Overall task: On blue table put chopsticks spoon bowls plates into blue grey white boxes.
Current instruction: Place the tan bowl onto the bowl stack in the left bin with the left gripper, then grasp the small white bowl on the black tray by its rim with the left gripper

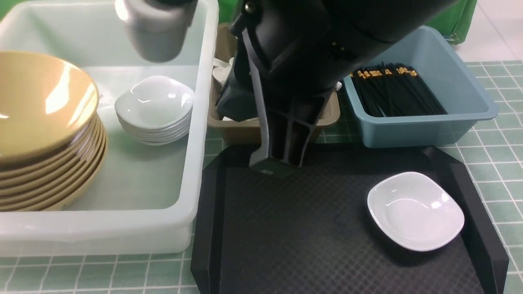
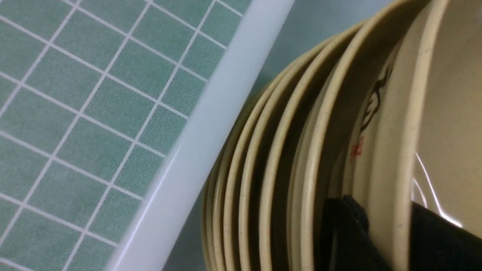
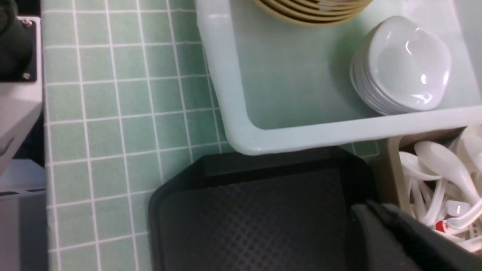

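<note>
A stack of tan bowls (image 1: 41, 106) and a stack of white plates (image 1: 155, 106) sit in the white tub (image 1: 200, 122). The top bowl (image 2: 444, 94) lies tilted. My left gripper (image 2: 380, 205) has one finger on each side of that bowl's rim; I see no gap, and its hold is unclear. One more white plate (image 1: 414, 210) lies on the black tray (image 1: 306, 228). My right gripper (image 1: 273, 165) (image 3: 363, 210) hangs shut and empty over the tray's far edge. Spoons (image 3: 433, 162) fill the olive-grey bin (image 1: 233, 126). Chopsticks (image 1: 396, 92) lie in the blue bin (image 1: 449, 118).
The tiled table (image 1: 498, 163) shows around the tray and bins. The right arm's black body hides most of the olive-grey bin in the front view. Part of a grey and black machine (image 3: 15, 75) stands beyond the table's edge in the right wrist view.
</note>
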